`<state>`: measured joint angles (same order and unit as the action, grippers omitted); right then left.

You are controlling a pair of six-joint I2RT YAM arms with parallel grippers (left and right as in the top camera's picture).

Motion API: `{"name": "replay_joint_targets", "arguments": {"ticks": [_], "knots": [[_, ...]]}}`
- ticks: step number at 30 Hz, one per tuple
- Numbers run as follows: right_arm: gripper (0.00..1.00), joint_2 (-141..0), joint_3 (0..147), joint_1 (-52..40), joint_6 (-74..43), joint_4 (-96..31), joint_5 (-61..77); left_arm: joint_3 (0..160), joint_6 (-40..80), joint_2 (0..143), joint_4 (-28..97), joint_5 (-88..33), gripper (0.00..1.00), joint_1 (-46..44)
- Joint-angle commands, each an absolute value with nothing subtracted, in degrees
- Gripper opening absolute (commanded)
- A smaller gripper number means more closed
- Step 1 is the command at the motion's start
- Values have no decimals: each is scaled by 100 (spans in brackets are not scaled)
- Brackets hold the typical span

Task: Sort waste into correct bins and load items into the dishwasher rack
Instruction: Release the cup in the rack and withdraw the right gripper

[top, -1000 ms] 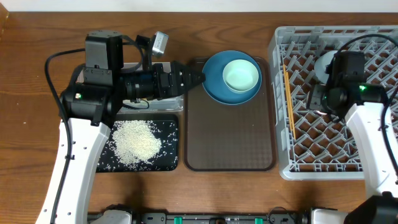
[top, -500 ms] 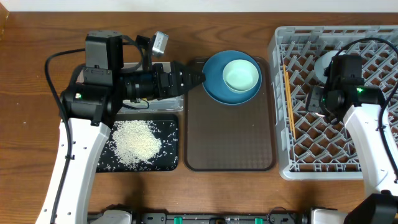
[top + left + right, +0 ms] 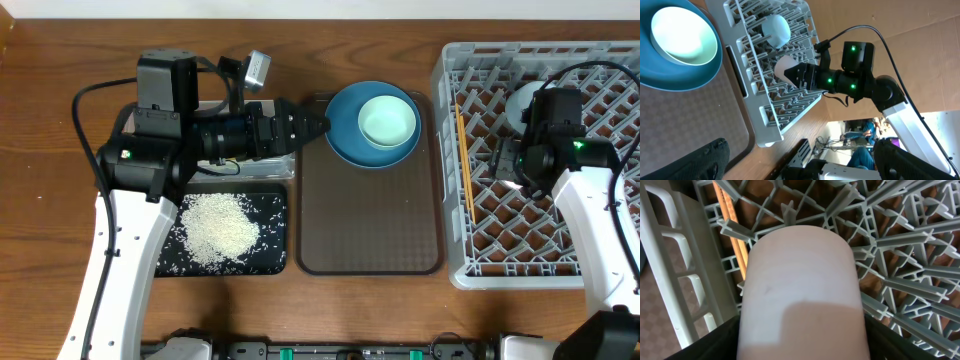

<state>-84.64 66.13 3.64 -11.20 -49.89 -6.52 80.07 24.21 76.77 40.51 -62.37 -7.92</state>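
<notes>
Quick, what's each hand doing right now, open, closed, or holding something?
Left hand: open, holding nothing.
Right hand: closed on the pale pink cup.

Wooden table (image 3: 40, 200) under black tray (image 3: 276, 199), brown tray (image 3: 370, 215), grey rack (image 3: 449, 200).

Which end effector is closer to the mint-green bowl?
Left. The left end effector is just beside the dark-blue bowl holding the mint-green bowl; the right end effector is over the dishwasher rack, gripping the pale pink cup.

We see a dark-blue bowl (image 3: 343, 143), mint-green bowl (image 3: 387, 120), white rice (image 3: 218, 228), black tray (image 3: 273, 203), brown tray (image 3: 370, 220), grey latticed rack (image 3: 449, 200) and pale pink cup (image 3: 800, 290).
</notes>
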Motion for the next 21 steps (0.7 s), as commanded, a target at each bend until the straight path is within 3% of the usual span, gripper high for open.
{"name": "replay_joint_targets", "arguments": {"ticks": [1,14,17,21], "knots": [[74,-8466,6582,397,-1175,-5002,-749,8009,2410,7682,4051,-6208,95,-768],[82,-8466,6582,395,-1175,-4960,-696,8009,2410,7682,4051,-6208,95,-768],[87,-8466,6582,395,-1140,-4875,-370,8009,2410,7682,4051,-6208,95,-768],[88,-8466,6582,395,-311,-4672,1118,8009,2410,7682,4051,-6208,95,-768]]}}
